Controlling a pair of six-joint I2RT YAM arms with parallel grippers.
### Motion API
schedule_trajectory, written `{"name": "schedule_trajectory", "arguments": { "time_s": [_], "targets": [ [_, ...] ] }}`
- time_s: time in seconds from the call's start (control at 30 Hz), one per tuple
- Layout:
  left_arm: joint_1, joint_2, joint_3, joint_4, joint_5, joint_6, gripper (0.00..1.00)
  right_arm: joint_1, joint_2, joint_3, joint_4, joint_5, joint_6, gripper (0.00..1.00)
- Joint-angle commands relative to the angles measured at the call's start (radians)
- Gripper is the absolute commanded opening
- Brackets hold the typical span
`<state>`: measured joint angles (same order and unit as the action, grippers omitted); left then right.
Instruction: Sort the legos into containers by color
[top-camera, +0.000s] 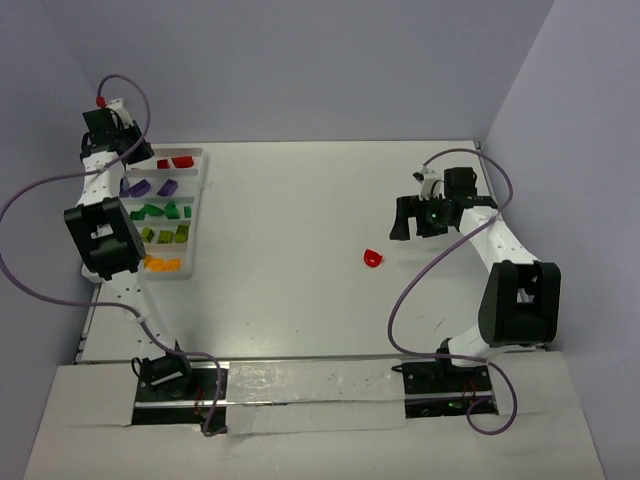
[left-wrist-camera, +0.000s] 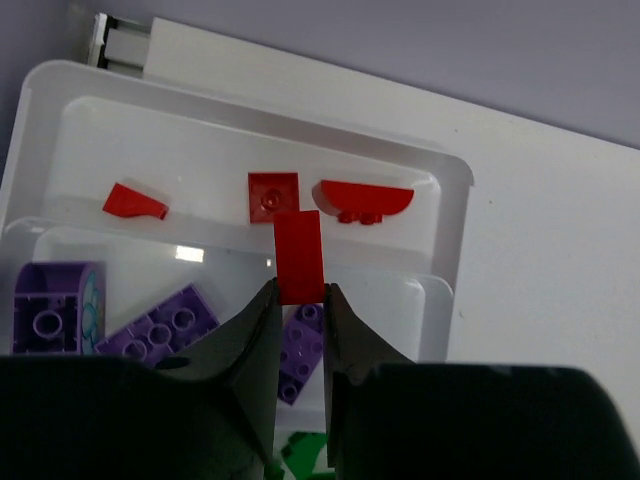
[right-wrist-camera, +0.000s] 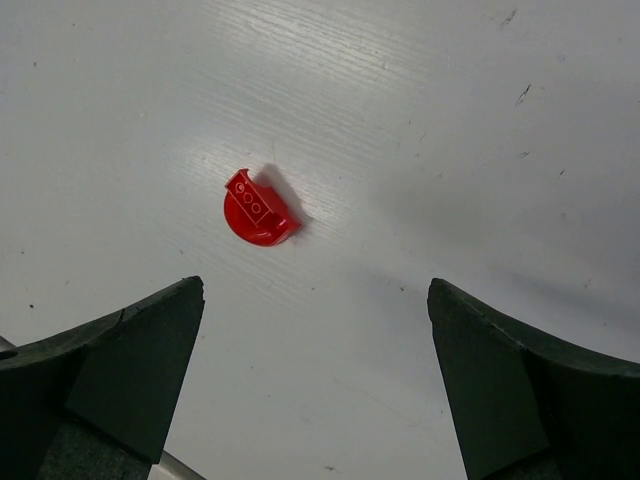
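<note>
Left gripper (left-wrist-camera: 298, 296): closed on a small flat red brick (left-wrist-camera: 299, 256), pinched by its lower end between both fingers and held over the far end of the white tray (left-wrist-camera: 445, 175), at the table's far left corner. Far compartment: three red legos, namely a wedge (left-wrist-camera: 135, 201), a square plate (left-wrist-camera: 272, 191) and a curved piece (left-wrist-camera: 362, 198). Next compartment: purple bricks (left-wrist-camera: 165, 325). In the top view, the rows nearer the arms held green bricks (top-camera: 160, 211), lime-yellow bricks (top-camera: 165, 236) and orange bricks (top-camera: 160, 265). Right gripper (right-wrist-camera: 315, 295): jaws spread wide, empty, hovering over the table (right-wrist-camera: 470, 110). One red half-round lego (right-wrist-camera: 257, 212) lay loose on the table, right of centre, ahead of the right fingers and touching neither.
</note>
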<state>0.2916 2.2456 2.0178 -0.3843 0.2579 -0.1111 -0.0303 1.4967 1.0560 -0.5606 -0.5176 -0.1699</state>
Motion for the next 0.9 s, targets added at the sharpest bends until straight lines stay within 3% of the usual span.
{"name": "schedule_trajectory", "arguments": {
  "time_s": [0.0,0.47,0.6,0.87],
  "targets": [
    [0.003,0.071,0.118,0.108,-0.023,0.026,0.0,0.007,0.005,0.041,0.014,-0.002,-0.016,1.0],
    [0.053,0.196,0.162,0.222,-0.078,0.005,0.12,0.009,0.027,0.053,-0.006,-0.005,-0.026,0.99],
    [0.053,0.224,0.182,0.227,-0.094,0.013,0.22,0.014,0.031,0.055,-0.018,-0.012,-0.043,0.99],
    [0.053,0.247,0.204,0.233,-0.122,0.018,0.55,0.102,0.022,0.045,-0.058,0.036,-0.105,0.96]
  ]
}}
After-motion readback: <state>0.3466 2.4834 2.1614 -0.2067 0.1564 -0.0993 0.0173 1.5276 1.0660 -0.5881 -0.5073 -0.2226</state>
